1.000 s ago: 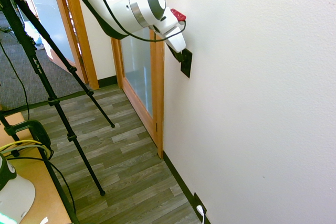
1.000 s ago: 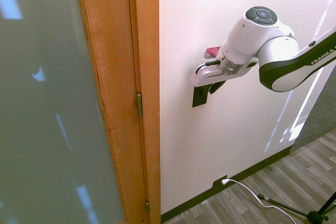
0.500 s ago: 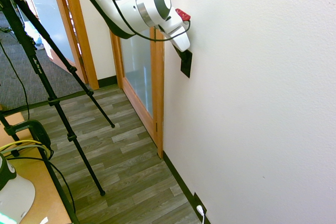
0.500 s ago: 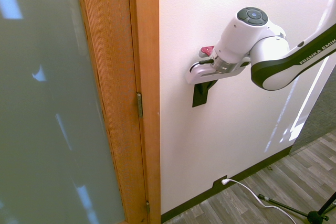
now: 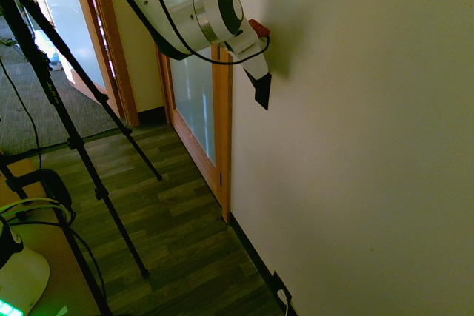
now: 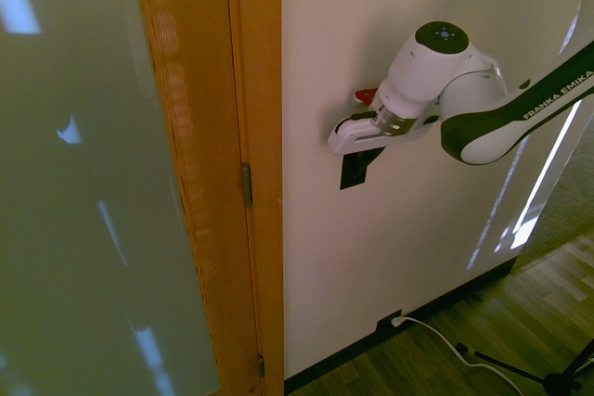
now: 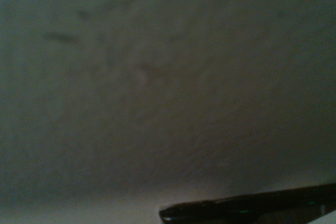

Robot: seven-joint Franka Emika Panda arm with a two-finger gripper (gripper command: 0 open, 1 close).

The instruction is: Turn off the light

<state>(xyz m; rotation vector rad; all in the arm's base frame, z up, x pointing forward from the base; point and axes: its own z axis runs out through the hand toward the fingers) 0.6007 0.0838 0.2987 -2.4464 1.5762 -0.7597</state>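
Note:
The black switch plate (image 5: 264, 94) hangs upright on the white wall, just right of the wooden door frame. My gripper (image 5: 256, 79) presses against its upper part, with the white hand slanting down to it from the upper left. From the other side, the switch plate (image 6: 352, 172) shows below the hand, and the gripper (image 6: 368, 149) covers its top edge. No lamp is in view, and the whole room looks dim. The wrist view holds only blurred, dark wall (image 7: 157, 87) and a black edge at the lower right.
A wooden door frame (image 6: 251, 173) with frosted glass (image 6: 83, 183) stands right beside the plate. Low on the wall at the baseboard sits a black outlet plate with a white plug (image 5: 281, 292), also visible as the outlet (image 6: 391, 324). Wood-plank floor (image 5: 170, 220) lies below.
The room has turned clearly darker than in the earlier frames. The hand has shifted slightly down and in toward the wall while staying on the plate.

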